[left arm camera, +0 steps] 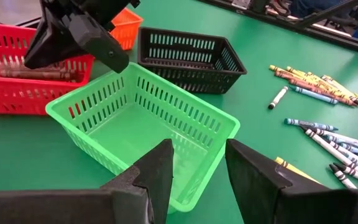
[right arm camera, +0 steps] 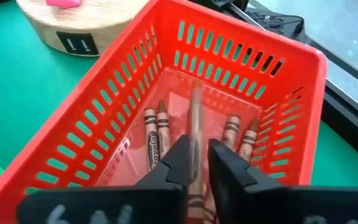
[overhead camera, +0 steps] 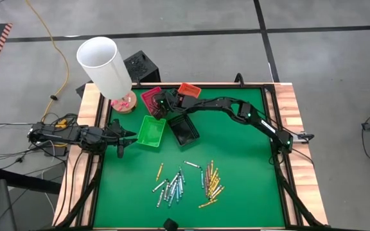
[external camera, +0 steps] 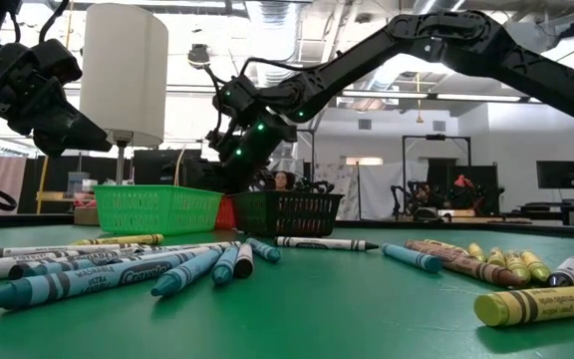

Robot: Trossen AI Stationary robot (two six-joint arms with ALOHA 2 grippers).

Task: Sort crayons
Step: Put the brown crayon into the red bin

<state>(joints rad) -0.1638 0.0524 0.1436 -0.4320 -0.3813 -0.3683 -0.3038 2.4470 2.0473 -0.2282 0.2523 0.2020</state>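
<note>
Fingers of your right gripper [right arm camera: 195,163] hang over the red tray [right arm camera: 291,56], slightly parted around a brown crayon [right arm camera: 195,124]; released tilted, it could catch between them. Your left gripper [left arm camera: 197,171] waits, fingers apart, beside the green tray [left arm camera: 98,102].

Green table [overhead camera: 236,167]: four trays [overhead camera: 151,131], loose crayons [overhead camera: 172,187], lamp [overhead camera: 108,67].

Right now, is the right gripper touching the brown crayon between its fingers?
Cannot tell: the right wrist view shows the brown crayon between the right gripper's fingers, blurred.
</note>
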